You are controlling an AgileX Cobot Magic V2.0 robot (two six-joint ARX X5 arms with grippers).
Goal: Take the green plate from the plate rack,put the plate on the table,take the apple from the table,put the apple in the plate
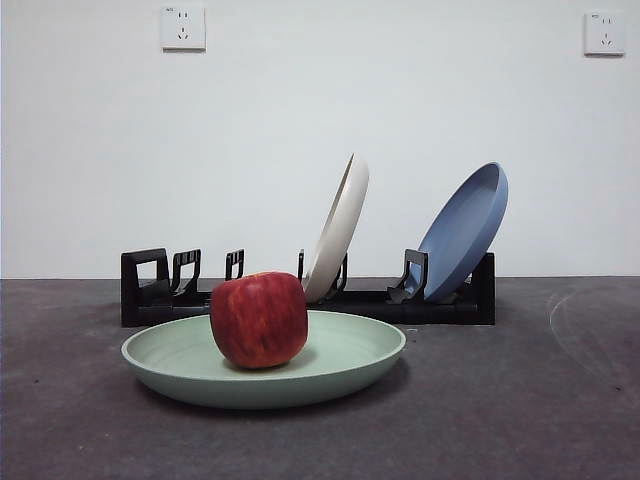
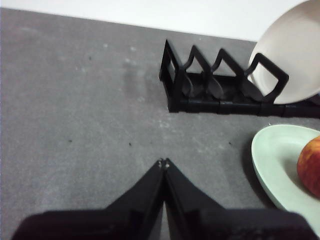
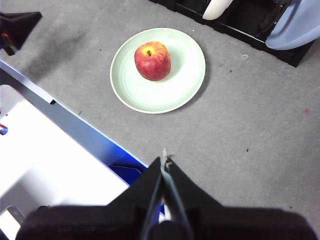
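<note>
The green plate lies flat on the dark grey table in front of the plate rack. The red apple sits upright in the plate, near its middle. The right wrist view shows the apple in the plate from above. The left wrist view shows the plate's edge, part of the apple and the rack's loop end. My left gripper is shut and empty, above bare table. My right gripper is shut and empty, raised well back from the plate.
A cream-white plate and a blue plate lean in the rack. A white and blue structure lies below the right gripper at the table's edge. The left arm's black tip shows in the right wrist view.
</note>
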